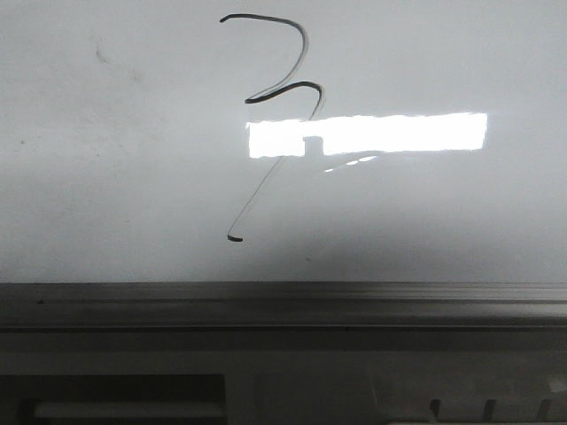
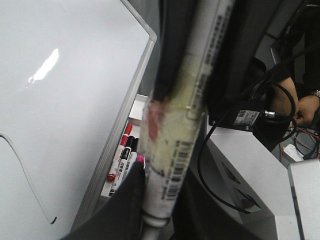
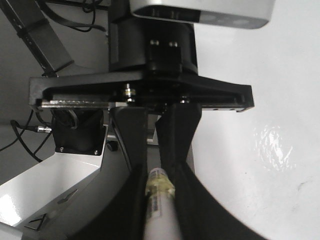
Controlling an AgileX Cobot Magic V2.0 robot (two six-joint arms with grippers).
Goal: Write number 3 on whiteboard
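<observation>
Drawn on whiteboard (image 1: 106, 195): number 3 (image 1: 283, 62). Clamped on marker (image 3: 159, 210) between right gripper (image 3: 160, 185) fingers; left gripper's fingers untellable.

Right gripper (image 3: 161, 200) clamped on what looks like a marker (image 3: 160, 207), whiteboard (image 3: 250, 165) beside it

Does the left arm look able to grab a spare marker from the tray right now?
Probably not: the left gripper already seems shut on the taped marker, so it has no free grip. The path to the spare markers beside the whiteboard looks otherwise open.
</observation>
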